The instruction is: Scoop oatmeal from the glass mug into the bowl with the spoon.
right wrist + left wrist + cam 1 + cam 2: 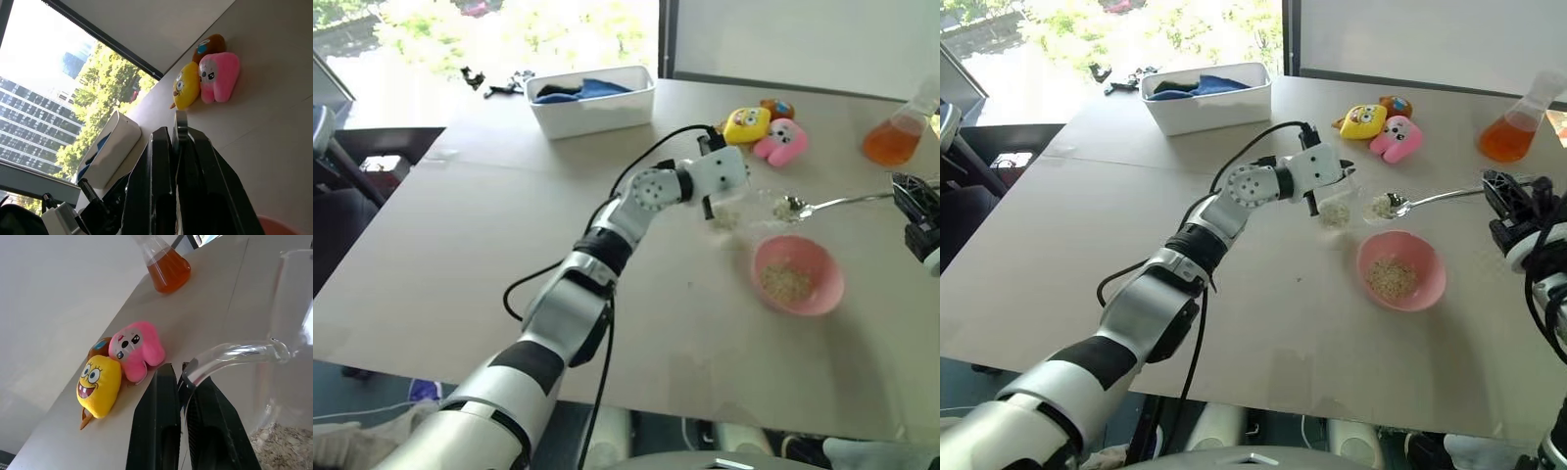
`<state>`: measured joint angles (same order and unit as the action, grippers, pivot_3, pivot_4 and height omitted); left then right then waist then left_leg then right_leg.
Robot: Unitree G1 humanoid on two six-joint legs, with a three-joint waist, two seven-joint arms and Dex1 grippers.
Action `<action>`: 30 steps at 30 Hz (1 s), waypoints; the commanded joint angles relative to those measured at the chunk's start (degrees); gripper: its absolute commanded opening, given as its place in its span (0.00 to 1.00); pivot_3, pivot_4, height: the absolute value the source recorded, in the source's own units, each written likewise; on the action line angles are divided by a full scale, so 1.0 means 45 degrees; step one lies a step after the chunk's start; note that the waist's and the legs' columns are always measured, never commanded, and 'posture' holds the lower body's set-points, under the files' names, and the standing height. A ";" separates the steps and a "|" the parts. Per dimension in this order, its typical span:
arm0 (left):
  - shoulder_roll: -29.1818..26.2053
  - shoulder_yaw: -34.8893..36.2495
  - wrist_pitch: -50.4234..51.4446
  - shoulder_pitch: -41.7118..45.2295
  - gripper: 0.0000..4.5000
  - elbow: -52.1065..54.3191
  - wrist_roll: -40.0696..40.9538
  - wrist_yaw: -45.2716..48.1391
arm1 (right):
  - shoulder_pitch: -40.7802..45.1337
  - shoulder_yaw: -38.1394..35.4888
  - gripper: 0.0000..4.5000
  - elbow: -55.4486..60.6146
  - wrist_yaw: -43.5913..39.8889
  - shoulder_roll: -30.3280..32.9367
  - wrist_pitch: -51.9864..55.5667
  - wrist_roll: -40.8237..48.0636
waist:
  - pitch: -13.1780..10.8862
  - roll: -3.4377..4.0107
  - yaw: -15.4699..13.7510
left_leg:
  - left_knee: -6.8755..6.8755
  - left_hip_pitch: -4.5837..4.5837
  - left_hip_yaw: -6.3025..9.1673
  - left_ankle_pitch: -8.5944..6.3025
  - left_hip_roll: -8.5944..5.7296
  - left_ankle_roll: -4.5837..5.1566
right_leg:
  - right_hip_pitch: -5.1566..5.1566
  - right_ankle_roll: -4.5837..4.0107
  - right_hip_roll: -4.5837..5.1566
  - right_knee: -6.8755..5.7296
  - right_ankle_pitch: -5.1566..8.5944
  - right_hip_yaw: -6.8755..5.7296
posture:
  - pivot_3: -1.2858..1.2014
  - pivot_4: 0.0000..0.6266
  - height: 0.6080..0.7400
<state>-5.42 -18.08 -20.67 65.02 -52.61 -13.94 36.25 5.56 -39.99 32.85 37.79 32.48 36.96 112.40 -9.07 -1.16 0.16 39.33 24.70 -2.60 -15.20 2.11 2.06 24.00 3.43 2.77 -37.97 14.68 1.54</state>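
Note:
My left gripper (pixel 181 373) is shut on the curved handle of the glass mug (pixel 728 211), which is near the middle of the table. Oatmeal (pixel 283 446) lies in the mug's bottom. My right gripper (pixel 907 197) is at the right edge, shut on the handle of the silver spoon (pixel 847 202). The spoon reaches left, roughly level, and its small bowl (pixel 791 207) carries some flakes between the mug and the pink bowl (pixel 824 260). The pink bowl stands on the table just in front of the spoon's tip, with a small heap of oatmeal (pixel 785 282) in it.
A white tub with blue cloth (pixel 592 98) stands at the back. A yellow plush toy (pixel 747 124) and a pink one (pixel 781 142) lie behind the mug. A flask of orange liquid (pixel 893 137) is at the back right. Black clips (pixel 473 76) lie far left.

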 commanded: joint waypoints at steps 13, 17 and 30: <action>0.0253 -0.0136 -0.1485 0.0743 0.02 -0.0401 -0.0570 -0.0573 | -0.2305 -0.0955 0.00 0.1606 -0.1352 -0.0149 -0.1485 0.0133 | 0.0001 0.0002 -0.0098 | 0.0001 0.0001 -0.0006 0.0000 -0.0002 0.0000 | -0.0006 0.0000 -0.0003 0.0003 0.0000 -0.0001 | 0.52 0.24 1.00; 0.0298 -0.0093 -0.1514 0.0866 0.02 -0.0523 -0.0589 -0.0612 | -0.3290 -0.1156 0.00 0.1859 -0.2105 -0.0071 -0.1681 0.0133 | 0.0002 0.0003 -0.0178 | 0.0001 -0.0005 -0.0010 -0.0001 -0.0002 0.0001 | -0.0013 0.0001 -0.0004 0.0004 0.0001 -0.0001 | 0.52 0.24 1.00; 0.0256 -0.0081 -0.1667 0.1044 0.02 -0.0625 -0.0668 -0.0864 | -0.5904 -0.2118 0.00 0.1824 -0.3737 0.3269 -0.0638 -0.0355 | 0.0015 0.0025 -0.0167 | 0.0005 -0.0031 -0.0009 -0.0002 -0.0004 0.0003 | -0.0044 0.0001 -0.0016 0.0007 0.0001 0.0013 | 0.52 0.24 1.00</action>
<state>-4.33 -18.83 -26.65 67.30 -56.81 -16.90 33.46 -21.61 -47.31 39.39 22.78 45.22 33.90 111.99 -9.01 -1.04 -0.60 39.35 24.53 -2.62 -15.21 2.10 2.08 23.78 3.43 2.69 -37.94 14.68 1.59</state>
